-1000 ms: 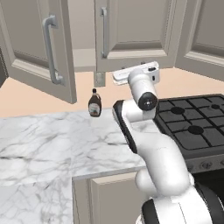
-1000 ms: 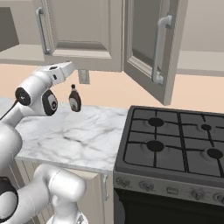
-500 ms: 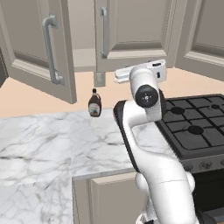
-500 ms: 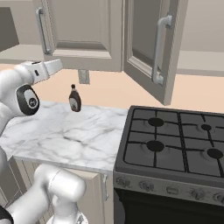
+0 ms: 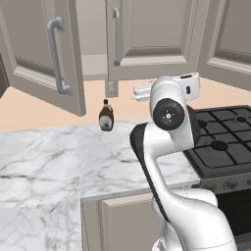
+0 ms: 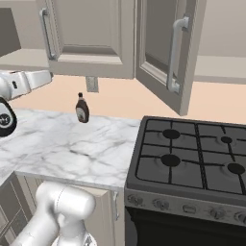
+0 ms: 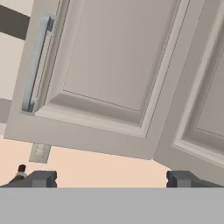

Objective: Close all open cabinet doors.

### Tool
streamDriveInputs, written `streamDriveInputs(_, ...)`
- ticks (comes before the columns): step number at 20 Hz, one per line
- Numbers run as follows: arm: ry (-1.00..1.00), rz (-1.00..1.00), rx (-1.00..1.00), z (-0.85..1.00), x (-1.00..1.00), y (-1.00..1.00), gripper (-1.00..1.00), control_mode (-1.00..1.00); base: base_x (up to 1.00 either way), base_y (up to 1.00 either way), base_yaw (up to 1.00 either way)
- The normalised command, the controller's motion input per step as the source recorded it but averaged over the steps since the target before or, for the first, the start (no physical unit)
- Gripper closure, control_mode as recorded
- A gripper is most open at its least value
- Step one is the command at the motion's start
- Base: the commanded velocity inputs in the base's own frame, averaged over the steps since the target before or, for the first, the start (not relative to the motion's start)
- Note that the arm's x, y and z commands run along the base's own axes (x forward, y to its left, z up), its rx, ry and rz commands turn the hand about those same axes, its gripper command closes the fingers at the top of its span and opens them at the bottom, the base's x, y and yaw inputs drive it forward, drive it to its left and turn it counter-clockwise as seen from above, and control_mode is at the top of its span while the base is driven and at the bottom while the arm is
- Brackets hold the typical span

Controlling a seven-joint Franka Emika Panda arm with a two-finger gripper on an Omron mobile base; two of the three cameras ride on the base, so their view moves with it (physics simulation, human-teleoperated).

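Observation:
Three taupe-grey cabinet doors show. The left door [image 5: 44,54] is swung wide open toward me, its bar handle [image 5: 57,55] facing out. The middle door [image 5: 147,34] [image 6: 86,33] [image 7: 113,61] hangs above the wall outlet; whether it is fully shut, I cannot tell. The right door [image 6: 166,48] stands open over the stove. My gripper [image 5: 139,91] [image 6: 44,77] [image 7: 111,178] is open and holds nothing. It hovers just below the middle door's lower edge, apart from it.
A brown sauce bottle [image 5: 105,115] [image 6: 82,108] stands on the marble counter [image 5: 54,157] by the wall, under the outlet [image 5: 112,88]. The black gas stove [image 6: 192,158] lies to the right. My arm's elbow [image 5: 169,112] rises over the counter's front edge.
The arm has folded up closer to the cameras and the hand has drifted slightly sideways below the middle door. The doors and the bottle have not moved.

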Motion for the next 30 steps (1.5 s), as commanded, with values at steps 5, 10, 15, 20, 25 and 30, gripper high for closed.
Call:
streamDriveInputs(5, -0.01, -0.01, 0.00, 0.00, -0.66, 0.02, -1.00, -1.00, 0.00, 0.00, 0.00)
streamDriveInputs(10, -0.07, 0.00, 0.00, 0.00, -0.67, 0.20, -1.00, -1.00, 0.00, 0.00, 0.00)
streamDriveInputs(15, -0.05, 0.06, 0.00, -0.04, -0.58, 0.37, -1.00, -1.00, 0.00, 0.00, 0.00)
streamDriveInputs(20, -0.07, 0.07, 0.00, -0.10, -0.42, 0.51, -1.00, -1.00, 0.00, 0.00, 0.00)
streamDriveInputs(25, -0.07, 0.06, 0.00, -0.15, -0.03, 0.60, -1.00, -1.00, 0.00, 0.00, 0.00)
streamDriveInputs(30, -0.05, 0.07, 0.00, -0.16, -0.02, 0.56, -1.00, -1.00, 0.00, 0.00, 0.00)
